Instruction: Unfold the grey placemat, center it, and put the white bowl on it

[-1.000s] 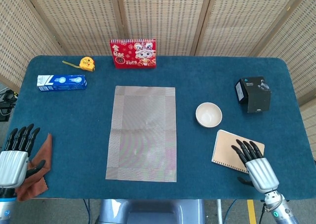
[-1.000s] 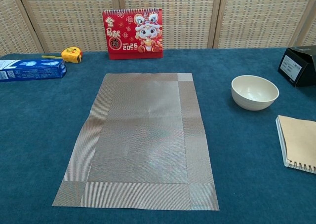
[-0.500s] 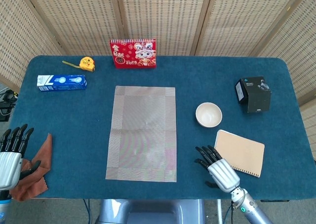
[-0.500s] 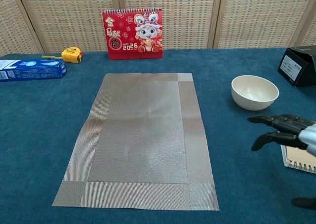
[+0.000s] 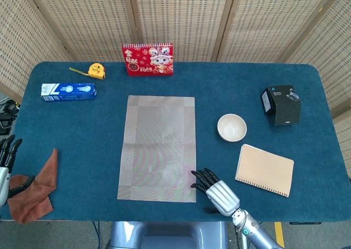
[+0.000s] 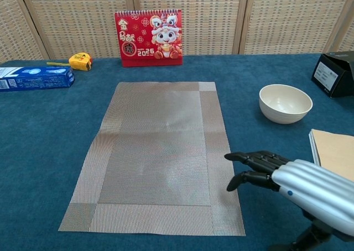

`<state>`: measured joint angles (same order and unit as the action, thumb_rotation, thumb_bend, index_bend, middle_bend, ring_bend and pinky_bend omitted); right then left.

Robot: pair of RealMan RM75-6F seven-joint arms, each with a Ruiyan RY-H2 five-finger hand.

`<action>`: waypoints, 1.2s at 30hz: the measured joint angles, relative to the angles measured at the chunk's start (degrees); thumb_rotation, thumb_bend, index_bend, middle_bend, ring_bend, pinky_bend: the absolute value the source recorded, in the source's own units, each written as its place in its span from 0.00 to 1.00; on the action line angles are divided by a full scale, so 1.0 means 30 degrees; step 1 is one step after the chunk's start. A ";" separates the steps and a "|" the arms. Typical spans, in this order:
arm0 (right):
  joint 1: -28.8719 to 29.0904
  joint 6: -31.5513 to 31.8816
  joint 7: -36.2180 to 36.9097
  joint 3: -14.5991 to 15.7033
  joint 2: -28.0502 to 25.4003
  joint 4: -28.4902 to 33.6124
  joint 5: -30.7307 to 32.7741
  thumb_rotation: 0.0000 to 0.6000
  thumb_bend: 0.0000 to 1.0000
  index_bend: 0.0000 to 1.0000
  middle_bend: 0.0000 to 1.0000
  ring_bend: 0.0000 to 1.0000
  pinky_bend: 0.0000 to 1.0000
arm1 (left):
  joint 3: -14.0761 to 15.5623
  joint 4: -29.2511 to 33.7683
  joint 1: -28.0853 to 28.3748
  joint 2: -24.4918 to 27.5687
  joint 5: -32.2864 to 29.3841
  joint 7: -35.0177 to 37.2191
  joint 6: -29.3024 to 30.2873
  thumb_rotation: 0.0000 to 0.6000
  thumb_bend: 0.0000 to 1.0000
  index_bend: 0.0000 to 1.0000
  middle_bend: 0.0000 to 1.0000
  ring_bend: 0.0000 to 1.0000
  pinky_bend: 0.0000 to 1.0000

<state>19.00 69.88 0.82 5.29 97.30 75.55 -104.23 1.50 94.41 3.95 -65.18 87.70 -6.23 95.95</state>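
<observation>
The grey placemat (image 5: 158,148) (image 6: 158,151) lies unfolded and flat in the middle of the blue table. The white bowl (image 5: 231,127) (image 6: 285,103) stands empty on the cloth to the right of the mat, apart from it. My right hand (image 5: 215,190) (image 6: 287,179) hovers low beside the mat's near right corner, fingers stretched out and apart, holding nothing. Only part of my left hand (image 5: 5,160) shows at the far left edge of the head view, spread and empty, above a brown cloth (image 5: 34,187).
A tan notebook (image 5: 264,170) lies right of my right hand. A black box (image 5: 281,104) stands at the right. Along the far edge are a red calendar (image 5: 147,58), a yellow tape measure (image 5: 96,70) and a blue carton (image 5: 68,91).
My right hand has swept left from over the notebook to the mat's near right corner. My left hand has drawn back toward the left edge, its thumb still over the brown cloth.
</observation>
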 measured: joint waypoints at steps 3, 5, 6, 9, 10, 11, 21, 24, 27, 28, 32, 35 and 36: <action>0.0103 0.0010 0.0567 -0.0108 0.0739 -0.0628 0.0204 1.00 0.03 0.27 0.00 0.00 0.00 | -0.0073 0.0019 -0.0048 0.0050 0.0020 0.0086 -0.0091 1.00 0.18 0.00 0.00 0.00 0.00; 0.0183 0.0003 0.0829 -0.0202 0.1052 -0.1013 0.0346 1.00 0.03 0.27 0.00 0.00 0.00 | -0.0137 0.0021 -0.0075 0.0069 -0.0005 0.0125 -0.0152 1.00 0.18 0.00 0.00 0.00 0.00; 0.0235 0.0027 0.0871 -0.0273 0.1215 -0.1267 0.0401 1.00 0.03 0.27 0.00 0.00 0.00 | -0.0162 0.0028 -0.0088 0.0081 -0.0013 0.0150 -0.0177 1.00 0.18 0.00 0.00 0.00 0.00; 0.0394 0.0202 0.0979 -0.0465 0.1624 -0.1973 0.0492 1.00 0.03 0.27 0.00 0.00 0.00 | -0.0279 0.0047 -0.0135 0.0110 -0.0015 0.0223 -0.0245 1.00 0.18 0.00 0.00 0.00 0.00; 0.0467 0.0236 0.1065 -0.0545 0.1752 -0.2172 0.0554 1.00 0.03 0.27 0.00 0.00 0.00 | -0.0303 0.0047 -0.0142 0.0115 -0.0026 0.0225 -0.0298 1.00 0.18 0.00 0.00 0.00 0.00; 0.0544 0.0265 0.1170 -0.0613 0.1875 -0.2347 0.0619 1.00 0.03 0.27 0.00 0.00 0.00 | -0.0356 0.0051 -0.0152 0.0118 -0.0040 0.0223 -0.0356 1.00 0.18 0.00 0.00 0.00 0.00; 0.0943 -0.0054 0.1471 -0.0585 0.2402 -0.2873 0.1317 1.00 0.03 0.27 0.00 0.00 0.00 | -0.0613 0.0088 -0.0272 0.0146 -0.0025 0.0238 -0.0603 1.00 0.18 0.00 0.00 0.00 0.00; 0.1008 -0.0067 0.1573 -0.0477 0.2483 -0.2922 0.1396 1.00 0.03 0.27 0.00 0.00 0.00 | -0.0685 0.0058 -0.0297 0.0149 -0.0030 0.0266 -0.0703 1.00 0.18 0.00 0.00 0.00 0.00; 0.1067 -0.0058 0.1700 -0.0393 0.2474 -0.2891 0.1443 1.00 0.03 0.27 0.00 0.00 0.00 | -0.0757 0.0038 -0.0326 0.0157 -0.0028 0.0318 -0.0766 1.00 0.18 0.00 0.00 0.00 0.00; 0.1080 -0.0048 0.1753 -0.0391 0.2478 -0.2881 0.1473 1.00 0.03 0.27 0.00 0.00 0.00 | -0.0775 0.0035 -0.0331 0.0157 -0.0029 0.0322 -0.0785 1.00 0.18 0.00 0.00 0.00 0.00; 0.1139 -0.0006 0.2043 -0.0424 0.2606 -0.2887 0.1640 1.00 0.03 0.27 0.00 0.00 0.00 | -0.0831 0.0048 -0.0358 0.0144 -0.0006 0.0285 -0.0873 1.00 0.18 0.00 0.00 0.00 0.00; 0.1192 0.0015 0.2294 -0.0504 0.2828 -0.2972 0.1777 1.00 0.07 0.27 0.00 0.00 0.00 | -0.0872 0.0047 -0.0371 0.0118 -0.0002 0.0215 -0.0922 1.00 0.18 0.00 0.00 0.00 0.00; 0.1214 0.0032 0.2407 -0.0555 0.2963 -0.3039 0.1841 1.00 0.10 0.27 0.00 0.00 0.00 | -0.0885 0.0047 -0.0376 0.0109 -0.0010 0.0195 -0.0948 1.00 0.18 0.00 0.00 0.00 0.00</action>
<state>22.65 69.98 8.04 3.62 106.19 66.43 -98.71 -1.16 94.55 2.82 -64.85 87.67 -5.65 93.11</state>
